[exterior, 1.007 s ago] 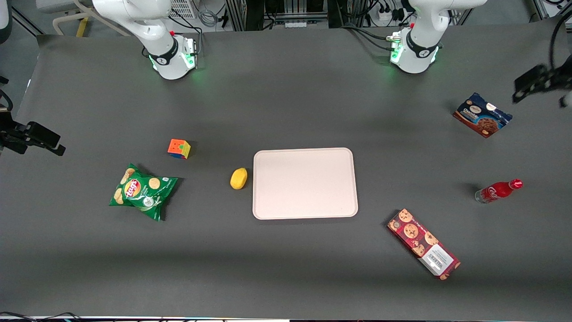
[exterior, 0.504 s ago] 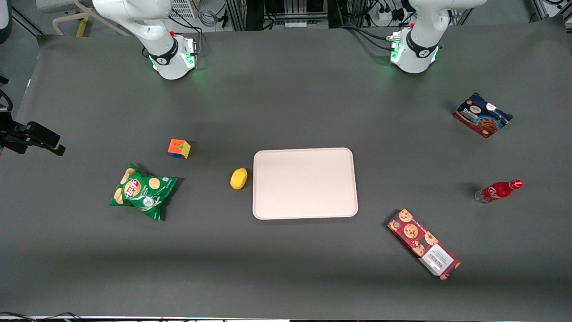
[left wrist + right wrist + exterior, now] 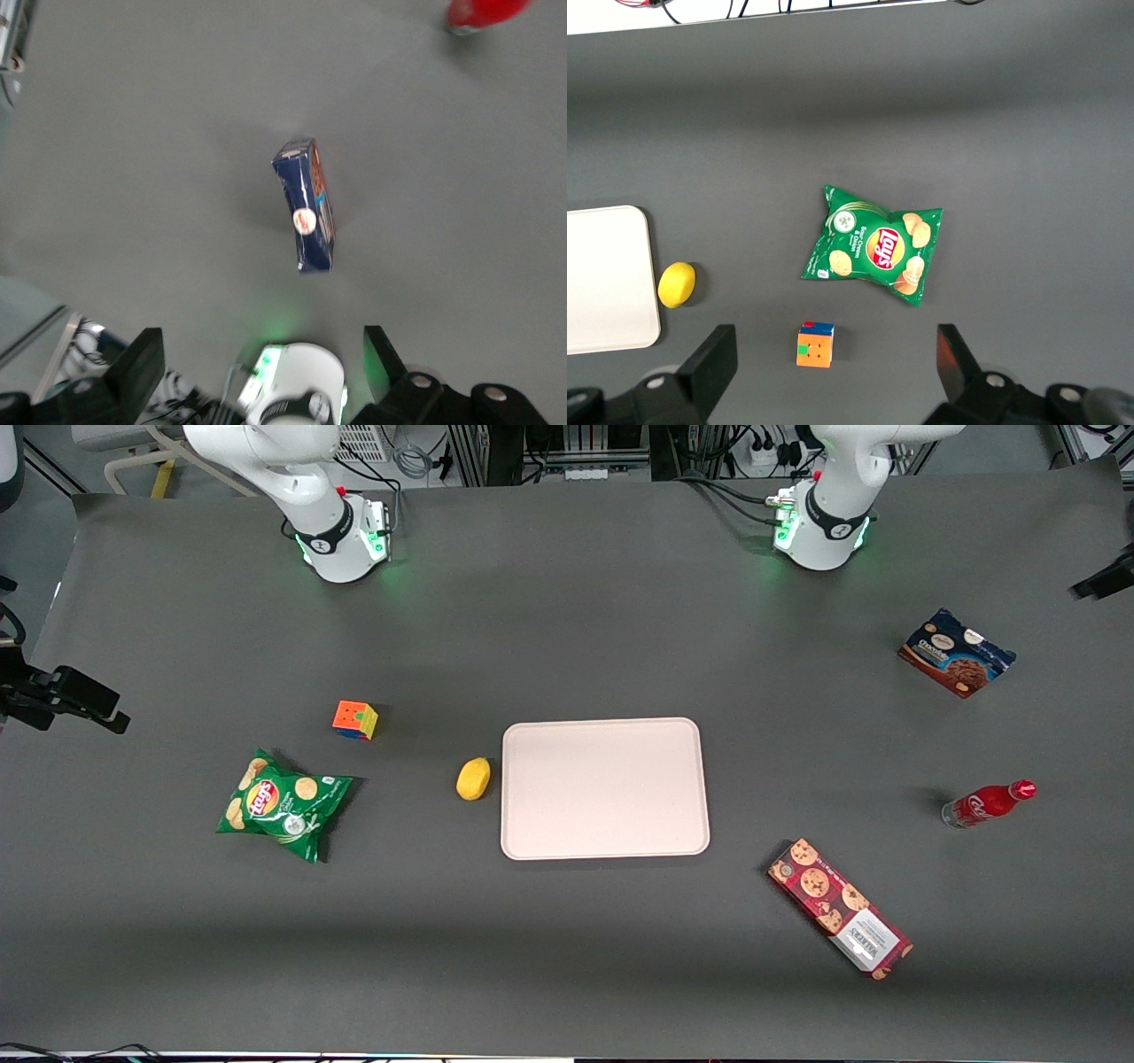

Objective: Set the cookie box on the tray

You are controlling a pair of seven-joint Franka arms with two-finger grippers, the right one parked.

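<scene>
The cookie box (image 3: 957, 653), dark blue with a brown cookie picture, lies on the table toward the working arm's end, apart from the tray (image 3: 605, 788). The pale pinkish tray sits mid-table with nothing on it. Only a dark piece of my left gripper (image 3: 1103, 580) shows at the edge of the front view, farther from the camera than the box. In the left wrist view the gripper (image 3: 261, 363) is open, its fingers (image 3: 137, 372) wide apart and empty. It hangs well above the cookie box (image 3: 306, 205).
A long red cookie box (image 3: 839, 908) and a red cola bottle (image 3: 988, 803) lie nearer the camera than the blue box. A lemon (image 3: 473, 779) lies beside the tray. A colour cube (image 3: 355, 719) and a green chips bag (image 3: 282, 804) lie toward the parked arm's end.
The left gripper left the front view half a second ago and now shows again at its edge, farther out than one second ago. The objects have not moved.
</scene>
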